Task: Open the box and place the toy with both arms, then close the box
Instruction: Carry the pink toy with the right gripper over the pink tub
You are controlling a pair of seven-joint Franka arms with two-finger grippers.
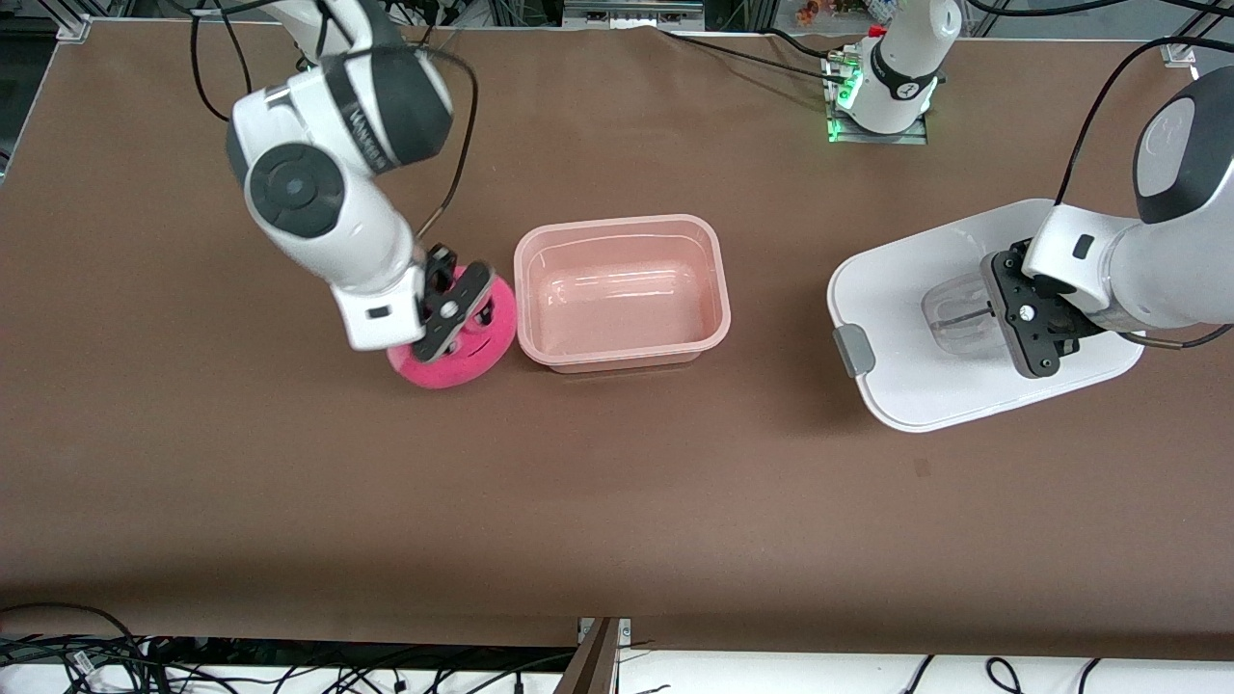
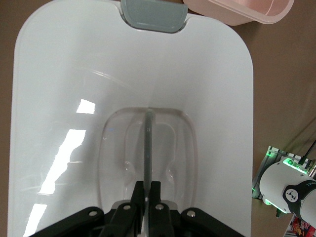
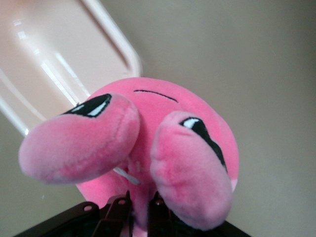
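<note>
The right gripper (image 1: 453, 323) pinches the toy (image 1: 461, 359) beside the open box (image 1: 622, 293), seemingly lifted; the left gripper (image 1: 1024, 318), fingers closed, grips the lid (image 1: 897, 376) handle.

The box (image 1: 622, 294), a pale pink rounded tub, stands open and empty mid-table. Its white lid (image 1: 906, 318), with a grey clip and clear handle, lies toward the left arm's end. The hot-pink plush toy (image 1: 463, 347) sits just beside the box, toward the right arm's end.
</note>
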